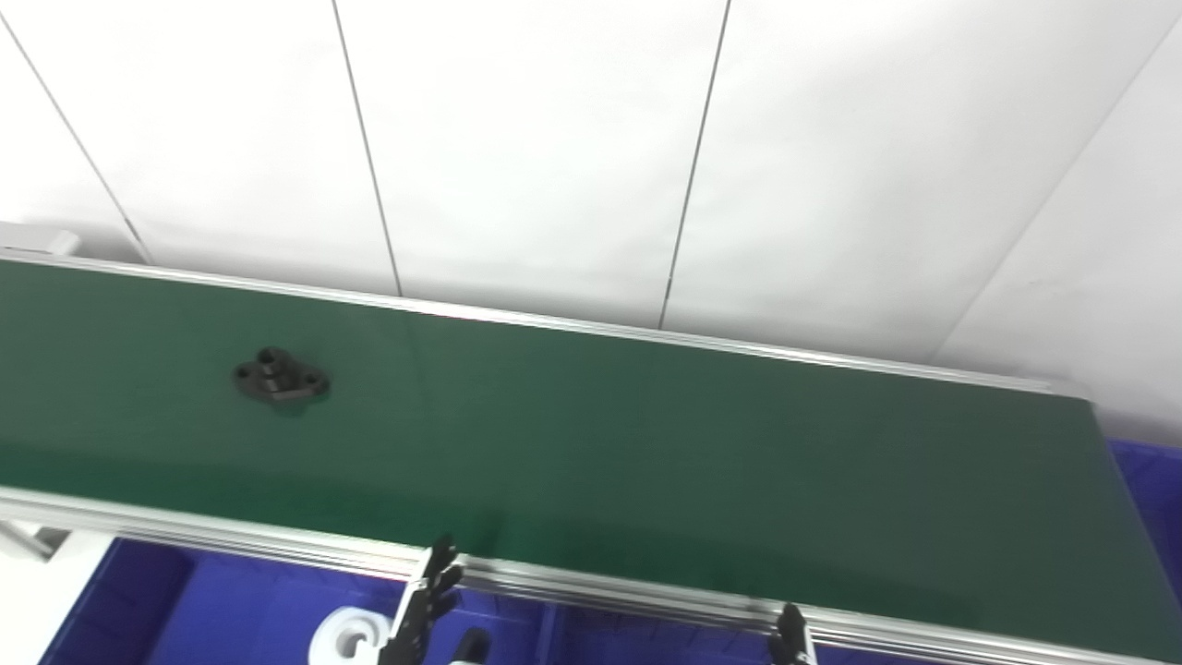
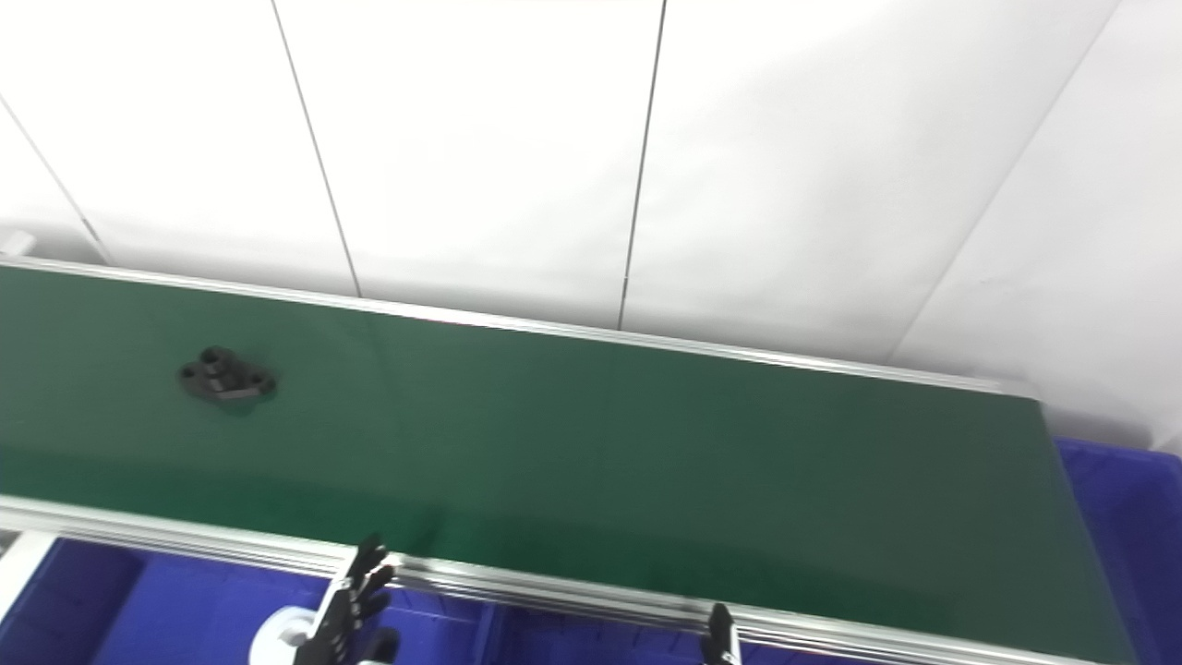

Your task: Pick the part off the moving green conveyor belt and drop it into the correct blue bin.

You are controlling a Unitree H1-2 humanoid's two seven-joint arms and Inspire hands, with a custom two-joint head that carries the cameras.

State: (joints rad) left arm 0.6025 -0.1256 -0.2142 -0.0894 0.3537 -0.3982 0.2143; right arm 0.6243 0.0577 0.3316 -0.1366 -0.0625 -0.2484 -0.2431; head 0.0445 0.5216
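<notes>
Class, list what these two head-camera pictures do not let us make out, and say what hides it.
- Left hand: bottom edge cuts it off; fingers apart, holding nothing.
- Right hand: only fingertips show; open or shut cannot be told.
- Blue bins: the conveyor belt frame and bottom edge hide most; the white part inside is cut off.
- Black part: blurred in both views; its fine shape is unclear.

Backdrop: white panelled wall (image 1: 554,139), matte, evenly and brightly lit. Thin dark seams (image 1: 367,148) divide it into broad panels, fanning outward toward the top. Small pale fixture (image 1: 37,240) at far left, unclear.
</notes>
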